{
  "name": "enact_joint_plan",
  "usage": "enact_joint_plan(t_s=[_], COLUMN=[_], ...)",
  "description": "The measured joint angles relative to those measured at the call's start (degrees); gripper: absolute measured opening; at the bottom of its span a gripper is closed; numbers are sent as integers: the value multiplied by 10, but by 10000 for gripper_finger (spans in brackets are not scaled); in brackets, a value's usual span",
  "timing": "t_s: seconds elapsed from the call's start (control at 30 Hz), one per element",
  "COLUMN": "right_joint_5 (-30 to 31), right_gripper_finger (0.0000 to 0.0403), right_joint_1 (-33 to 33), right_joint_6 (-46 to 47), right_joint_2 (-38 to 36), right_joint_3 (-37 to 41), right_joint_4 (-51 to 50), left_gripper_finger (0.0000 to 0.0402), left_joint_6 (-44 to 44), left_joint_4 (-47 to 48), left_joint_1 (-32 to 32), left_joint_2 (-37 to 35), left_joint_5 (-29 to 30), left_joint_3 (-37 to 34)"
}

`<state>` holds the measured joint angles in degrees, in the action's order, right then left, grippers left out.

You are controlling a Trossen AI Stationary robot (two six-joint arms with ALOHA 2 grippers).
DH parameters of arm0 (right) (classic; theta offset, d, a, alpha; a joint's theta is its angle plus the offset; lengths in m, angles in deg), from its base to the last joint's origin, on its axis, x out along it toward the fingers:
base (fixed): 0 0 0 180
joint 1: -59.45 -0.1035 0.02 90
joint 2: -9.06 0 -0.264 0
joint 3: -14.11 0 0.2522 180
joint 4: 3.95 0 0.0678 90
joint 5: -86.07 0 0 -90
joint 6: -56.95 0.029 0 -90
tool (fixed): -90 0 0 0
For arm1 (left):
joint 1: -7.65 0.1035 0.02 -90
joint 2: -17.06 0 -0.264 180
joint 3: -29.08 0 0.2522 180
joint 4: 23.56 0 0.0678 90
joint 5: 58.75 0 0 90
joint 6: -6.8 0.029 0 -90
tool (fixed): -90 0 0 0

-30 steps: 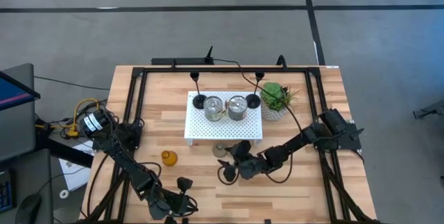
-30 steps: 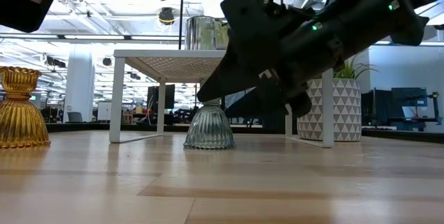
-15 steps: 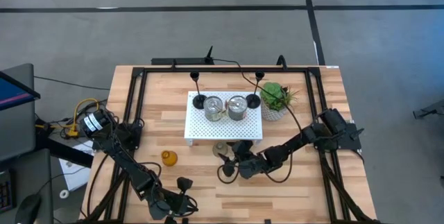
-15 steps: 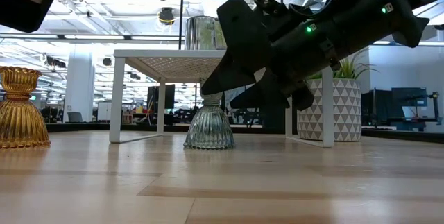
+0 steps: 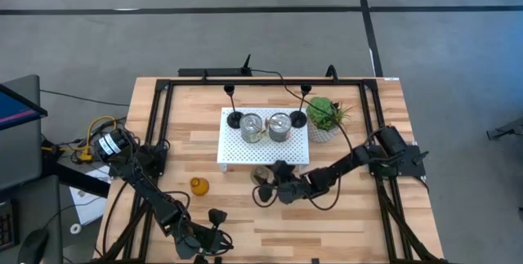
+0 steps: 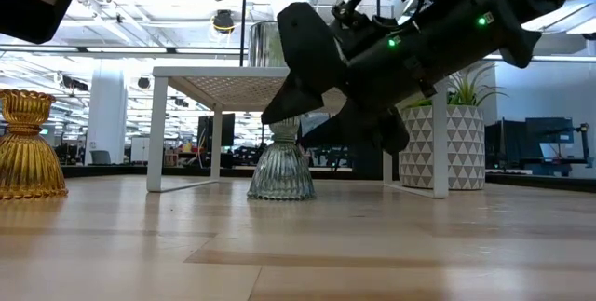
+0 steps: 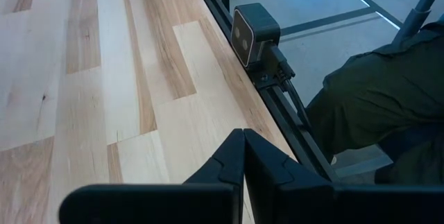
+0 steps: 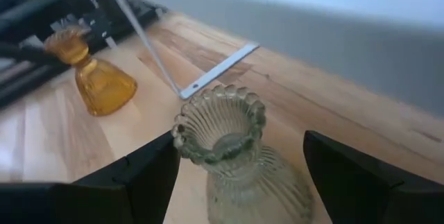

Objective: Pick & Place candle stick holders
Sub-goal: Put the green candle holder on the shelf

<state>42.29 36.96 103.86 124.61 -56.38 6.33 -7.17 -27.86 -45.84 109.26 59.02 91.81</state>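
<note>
High view: the right gripper (image 5: 263, 189) reaches low across the wooden table (image 5: 359, 231) toward the grey-green holder (image 5: 260, 174), which stands just in front of the white perforated tray (image 5: 263, 149). Its fingers (image 8: 142, 175) are spread wide with the ribbed glass neck between them and not yet touching, a stance that suggests a sideways approach for a grasp around the narrow waist. The amber holder (image 5: 199, 185) waits on bare wood to the left, well apart from the arm. On the tray, two silver cups (image 5: 251, 126) stand side by side between two black stemmed holders (image 5: 234, 118), apparently already placed, so the job looks about two-thirds done. A green potted plant (image 5: 324, 115) sits just beside the tray's right edge. The left gripper (image 5: 214, 219) is parked near the table's front edge, its fingers (image 7: 239, 158) pressed together on nothing. From table height, the pale planks run toward an open, brightly lit workspace with ceiling lights, white columns and desks behind. Beyond the table's rail, the left wrist view shows a person's dark green clothing (image 7: 374, 106).
</note>
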Motion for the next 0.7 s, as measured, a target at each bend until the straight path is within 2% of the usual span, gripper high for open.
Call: enact_joint_plan(t_s=[0.1, 0.23, 0.4, 0.5, 0.7], right_joint_5=[-19, -55, -57, -57, -56], right_gripper_finger=[291, 289, 267, 239, 154], right_joint_1=[7, 13, 13, 13, 13], right_joint_6=[29, 5, 3, 3, -1], right_joint_2=[0, 0, 0, 0, 0], right_joint_3=[0, 0, 0, 0, 0], right_joint_4=[6, 27, 25, 19, 19], left_gripper_finger=[5, 5, 5, 5, 5], left_joint_6=[0, 0, 0, 0, 0], left_joint_4=[0, 0, 0, 0, 0], left_joint_1=[0, 0, 0, 0, 0], left_joint_2=[0, 0, 0, 0, 0], left_joint_5=[0, 0, 0, 0, 0], left_joint_3=[0, 0, 0, 0, 0])
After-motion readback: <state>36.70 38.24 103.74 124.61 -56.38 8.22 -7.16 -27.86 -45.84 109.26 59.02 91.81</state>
